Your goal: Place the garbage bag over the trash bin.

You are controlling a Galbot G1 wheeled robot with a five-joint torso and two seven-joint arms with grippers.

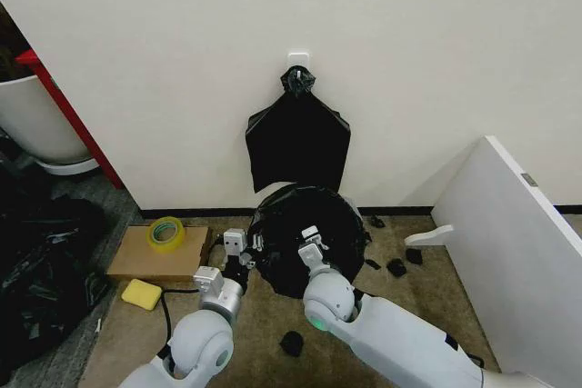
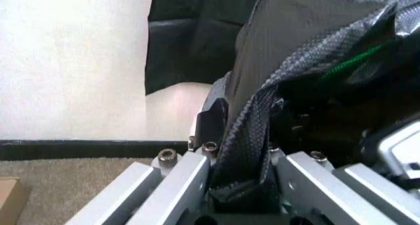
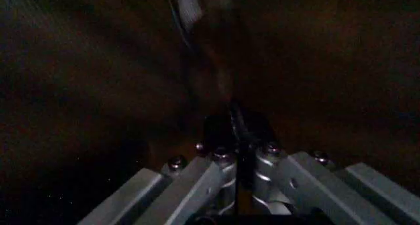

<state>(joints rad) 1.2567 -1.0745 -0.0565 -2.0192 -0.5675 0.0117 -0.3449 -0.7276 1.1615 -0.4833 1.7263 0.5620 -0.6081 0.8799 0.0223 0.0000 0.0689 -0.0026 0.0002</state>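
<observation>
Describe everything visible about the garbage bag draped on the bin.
The thin, glossy black plastic garbage bag is wrinkled and lines the round bin, its mouth open at the top; it stands on the floor by the wall, beneath a flat black bag bundle hanging from a white wall hook. The left gripper pinches a fold of its edge, textured and greyish in the left wrist view. The right gripper is shut inside the open bag.
</observation>
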